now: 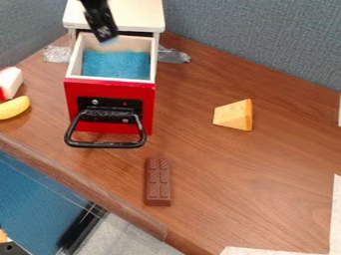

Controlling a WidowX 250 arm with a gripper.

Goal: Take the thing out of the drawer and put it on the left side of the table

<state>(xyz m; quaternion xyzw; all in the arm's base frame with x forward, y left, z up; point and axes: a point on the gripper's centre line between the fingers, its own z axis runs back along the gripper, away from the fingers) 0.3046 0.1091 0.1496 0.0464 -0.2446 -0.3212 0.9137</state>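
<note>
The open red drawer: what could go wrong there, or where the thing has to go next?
The hand hangs over the back of the red drawer, so it might knock the pale rim on the way in or out. At the picture's left, the banana and the red-and-white piece take up room; something set down there could nudge them.

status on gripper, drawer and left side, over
Gripper above back of open drawer. Blue material inside drawer. Banana and red-and-white piece on left side, may crowd placement.
</note>
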